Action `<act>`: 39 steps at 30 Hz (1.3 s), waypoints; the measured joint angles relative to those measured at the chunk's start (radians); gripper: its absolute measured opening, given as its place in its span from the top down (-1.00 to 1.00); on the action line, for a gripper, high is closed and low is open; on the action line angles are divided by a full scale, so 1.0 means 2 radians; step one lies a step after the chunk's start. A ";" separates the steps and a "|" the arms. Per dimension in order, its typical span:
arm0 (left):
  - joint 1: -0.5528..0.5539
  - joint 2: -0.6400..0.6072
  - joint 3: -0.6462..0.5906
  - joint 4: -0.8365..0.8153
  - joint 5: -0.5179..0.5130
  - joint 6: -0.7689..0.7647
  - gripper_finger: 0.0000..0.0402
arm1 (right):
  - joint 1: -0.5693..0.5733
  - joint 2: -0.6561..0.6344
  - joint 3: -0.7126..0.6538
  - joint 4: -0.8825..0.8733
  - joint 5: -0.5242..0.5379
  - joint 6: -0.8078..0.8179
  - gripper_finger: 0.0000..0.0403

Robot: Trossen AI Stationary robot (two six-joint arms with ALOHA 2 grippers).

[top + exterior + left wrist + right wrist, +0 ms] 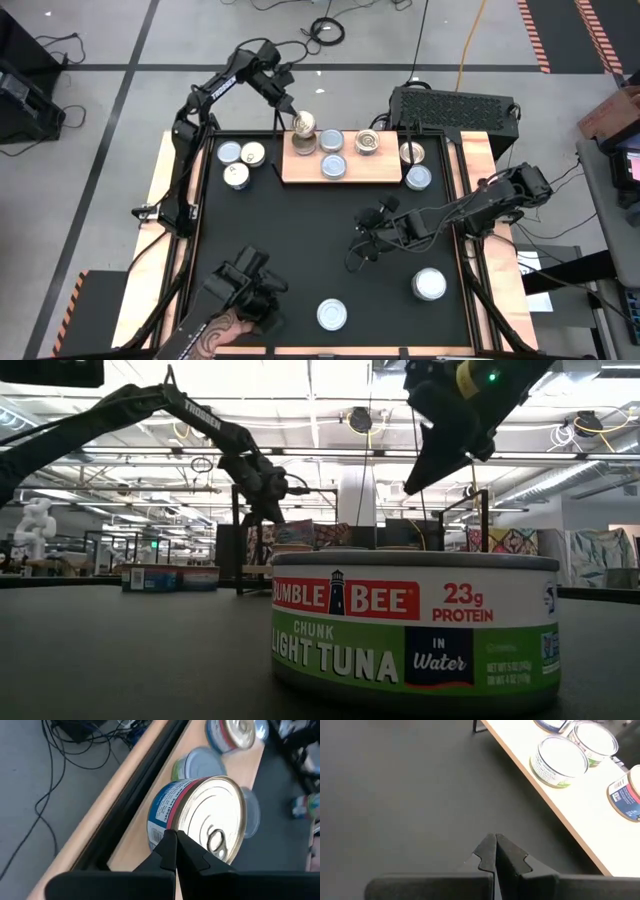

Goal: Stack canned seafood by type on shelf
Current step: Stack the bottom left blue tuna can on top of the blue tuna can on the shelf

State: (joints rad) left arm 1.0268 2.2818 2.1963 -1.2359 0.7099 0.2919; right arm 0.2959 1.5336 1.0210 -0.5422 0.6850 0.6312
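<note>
1. Currently, the left gripper (290, 110) is at the far-left corner of the shelf (380, 173), its fingers pressed together with nothing between them. In the left wrist view the closed fingertips sit against the side of a tilted tin (200, 820) with a blue-and-red label; whether they touch it or stop just short cannot be confirmed.
2. That tilted tin (305, 125) appears to rest on top of another tin at the shelf's left end, leaning rather than seated flat. Judgement: this stack is not yet squared up.
3. The right gripper (368, 240) hangs over bare black tabletop (300, 240), near of the shelf and toward the right. Its fingers are also fully closed and hold nothing.
4. On the shelf, besides the left-end stack: two pale blue tins (331, 141) near the middle, one behind the other, and a goldish tin (368, 143) to their right.
5. Off the shelf, left: three tins (240, 160) grouped just beside its left end.
6. Off the shelf, right: two tins (415, 165) just beside its right end.
7. On the near half of the table: one tin (332, 315) at centre and one tin (430, 285) to the right, both well apart from the shelf.
8. Judgement: the task is partly done; about seven tins remain to be moved, and sorting by type is incomplete.
</note>
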 joint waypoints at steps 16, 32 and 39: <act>-0.036 -0.001 0.000 -0.034 -0.056 0.089 1.00 | -0.015 0.034 0.000 0.004 -0.003 -0.013 1.00; -0.062 -0.001 0.000 -0.041 -0.061 0.098 1.00 | -0.014 0.031 0.000 0.004 -0.001 -0.013 1.00; -0.064 -0.001 0.000 -0.041 -0.075 0.093 0.87 | -0.014 0.031 0.000 0.004 -0.001 -0.013 1.00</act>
State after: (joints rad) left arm 0.8989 2.2799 2.1961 -1.3178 0.5601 0.4774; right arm 0.2672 1.5955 1.0206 -0.5346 0.6830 0.6056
